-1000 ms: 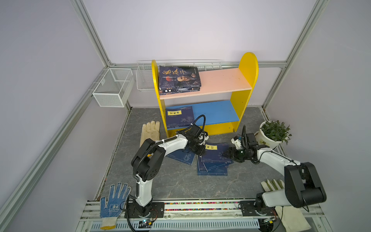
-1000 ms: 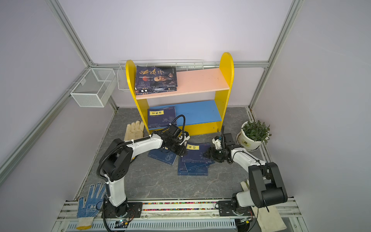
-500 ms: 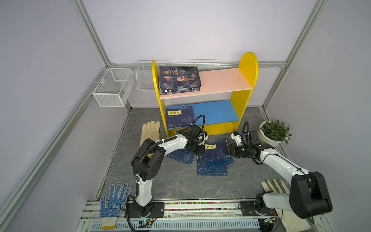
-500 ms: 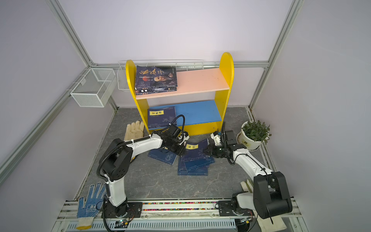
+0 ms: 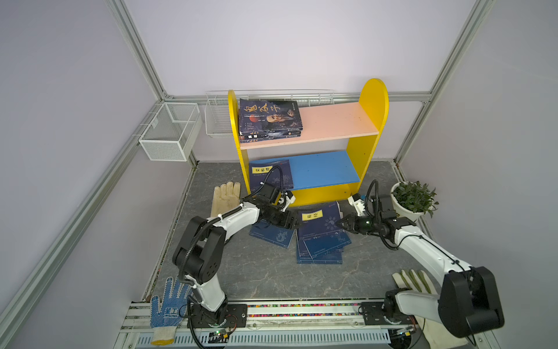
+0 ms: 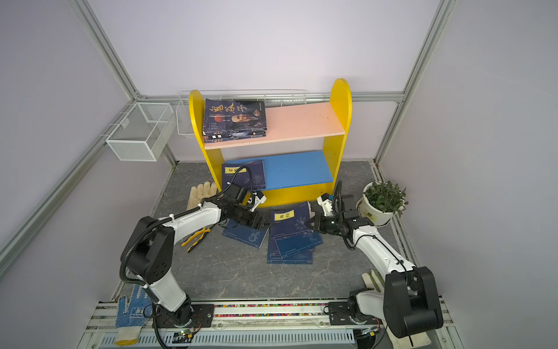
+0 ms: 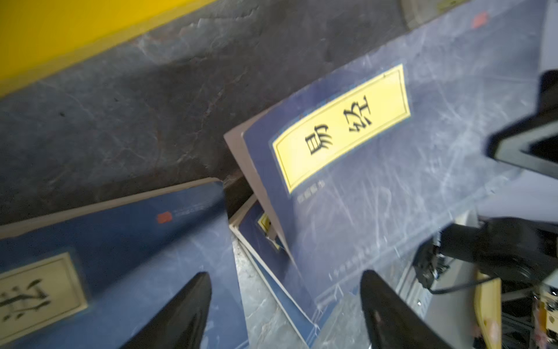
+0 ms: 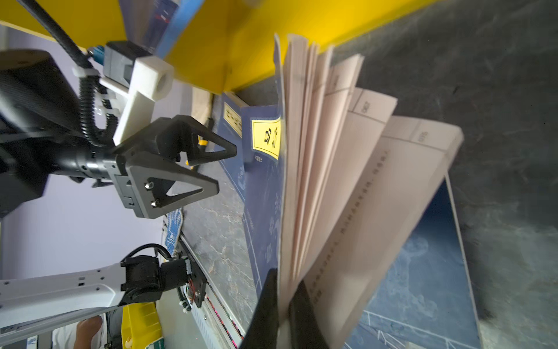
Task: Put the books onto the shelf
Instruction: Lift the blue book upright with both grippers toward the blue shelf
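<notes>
Pinching navy book (image 5: 320, 226) — right jaws clamped, left jaws apart

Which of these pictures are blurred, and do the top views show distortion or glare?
Left wrist view: motion blur smears the labelled book and the navy book beside it. Right wrist view: the fanned pages are soft, the left tool sharper. Both top views: sharp, evenly lit, faint shadows; frame posts splay outward, a wide-angle effect; no strong glare on the glossy book.

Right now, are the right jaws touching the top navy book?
Touching. Right wrist view: right gripper jaws pinch top navy book by its cover, pages fanning.
</notes>
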Action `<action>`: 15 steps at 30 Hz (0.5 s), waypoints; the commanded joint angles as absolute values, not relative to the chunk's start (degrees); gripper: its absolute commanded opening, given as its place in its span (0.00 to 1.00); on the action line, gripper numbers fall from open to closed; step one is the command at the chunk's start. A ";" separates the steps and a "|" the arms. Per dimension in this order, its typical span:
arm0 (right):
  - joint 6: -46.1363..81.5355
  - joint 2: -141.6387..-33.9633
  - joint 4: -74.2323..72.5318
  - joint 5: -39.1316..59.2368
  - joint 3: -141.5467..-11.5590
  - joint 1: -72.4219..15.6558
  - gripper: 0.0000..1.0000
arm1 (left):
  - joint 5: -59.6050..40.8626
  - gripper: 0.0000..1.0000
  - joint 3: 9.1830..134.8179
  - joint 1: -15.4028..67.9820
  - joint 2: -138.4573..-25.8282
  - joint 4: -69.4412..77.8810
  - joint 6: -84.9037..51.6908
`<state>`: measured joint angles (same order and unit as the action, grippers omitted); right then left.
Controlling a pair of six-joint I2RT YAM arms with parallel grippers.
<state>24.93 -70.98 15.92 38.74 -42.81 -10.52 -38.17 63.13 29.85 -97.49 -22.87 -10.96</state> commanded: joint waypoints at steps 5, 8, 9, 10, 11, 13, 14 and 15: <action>30.83 -65.68 4.09 49.54 -43.27 -7.74 0.06 | -58.59 0.92 51.68 22.47 -90.55 1.92 -30.03; 33.79 -65.00 -0.18 52.04 -43.60 -7.80 0.06 | -61.64 0.94 49.01 22.33 -90.40 12.55 -37.47; 34.88 -64.79 -1.66 52.74 -43.72 -7.78 0.06 | -62.76 0.95 48.15 22.33 -90.82 16.85 -40.79; 35.68 -64.68 -2.98 53.22 -43.77 -7.78 0.06 | -63.65 0.95 47.49 22.35 -91.27 21.23 -43.71; 36.42 -64.60 -3.90 53.43 -44.07 -7.82 0.06 | -64.38 0.95 46.63 22.37 -91.77 26.00 -46.91; 36.36 -64.75 -3.87 53.48 -45.02 -8.23 0.06 | -65.14 0.95 45.97 22.43 -92.60 32.18 -51.02; 36.15 -65.00 -3.91 53.57 -45.57 -8.39 0.06 | -65.43 0.95 45.92 22.41 -93.01 33.85 -52.28; 36.25 -65.27 -4.19 53.42 -46.01 -8.64 0.06 | -65.54 0.94 46.03 22.52 -93.36 34.96 -53.00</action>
